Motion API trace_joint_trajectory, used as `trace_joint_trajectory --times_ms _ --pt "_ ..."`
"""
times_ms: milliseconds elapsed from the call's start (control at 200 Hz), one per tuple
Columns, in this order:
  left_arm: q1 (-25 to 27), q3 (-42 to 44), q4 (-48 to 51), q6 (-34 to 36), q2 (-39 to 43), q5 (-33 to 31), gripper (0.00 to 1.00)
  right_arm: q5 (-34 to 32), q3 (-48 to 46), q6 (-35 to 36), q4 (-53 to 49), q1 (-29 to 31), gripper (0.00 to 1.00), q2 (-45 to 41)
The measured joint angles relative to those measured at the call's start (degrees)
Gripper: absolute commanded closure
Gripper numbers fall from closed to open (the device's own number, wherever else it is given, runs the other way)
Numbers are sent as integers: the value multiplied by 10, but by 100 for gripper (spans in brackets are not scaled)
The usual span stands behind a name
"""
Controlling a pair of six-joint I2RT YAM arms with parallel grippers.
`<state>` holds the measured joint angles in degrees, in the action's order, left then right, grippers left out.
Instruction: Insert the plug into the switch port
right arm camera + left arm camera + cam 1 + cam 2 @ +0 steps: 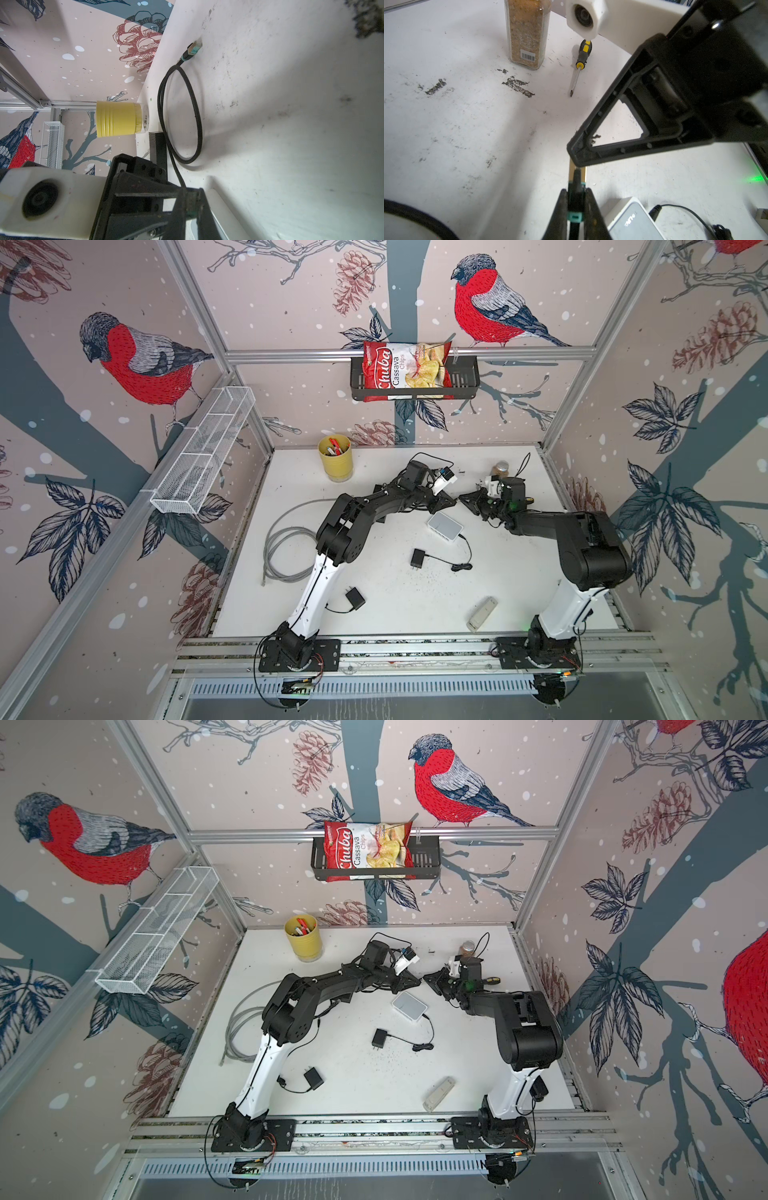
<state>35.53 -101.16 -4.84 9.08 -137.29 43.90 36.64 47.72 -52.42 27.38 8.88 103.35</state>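
Note:
The plug (576, 176) is black with teal rings and a gold-clear tip. My left gripper (576, 190) is shut on its body. My right gripper (192, 194) is shut on the same plug (191, 215) from the opposite side, and its fingertip (577, 158) covers the plug's tip. In both top views the left gripper (454, 500) (419, 981) and the right gripper (464, 498) (427, 979) meet tip to tip just behind the white switch (444, 525) (409, 1006). The switch (633, 220) lies flat below them, its ports hidden. The black cable (197, 116) loops back to a second plug end (194, 48).
A spice jar (527, 33) and a screwdriver (580, 62) sit behind the grippers. A yellow cup (335, 457) stands at the back left. A grey cable coil (286, 551), two black adapters (417, 559) (355, 598) and a grey bar (482, 614) lie nearer the front.

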Motion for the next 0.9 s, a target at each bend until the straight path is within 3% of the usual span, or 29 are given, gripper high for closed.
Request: trace_joint_trajectory --times_ms 105,305,360,625,901 --pt "0 0 1 0 0 2 99 0 0 0 0 0 90 0" --pt "0 9 12 8 6 -13 100 -4 0 7 -15 -3 51 -18" --pt "-1 11 23 18 11 -27 100 -12 -4 21 -29 -6 44 -33" --pt "-29 -2 37 34 18 -39 99 -96 -34 156 -156 3 33 -124" --pt "-49 -35 78 60 19 -38 99 -279 -4 355 -290 139 25 -144"
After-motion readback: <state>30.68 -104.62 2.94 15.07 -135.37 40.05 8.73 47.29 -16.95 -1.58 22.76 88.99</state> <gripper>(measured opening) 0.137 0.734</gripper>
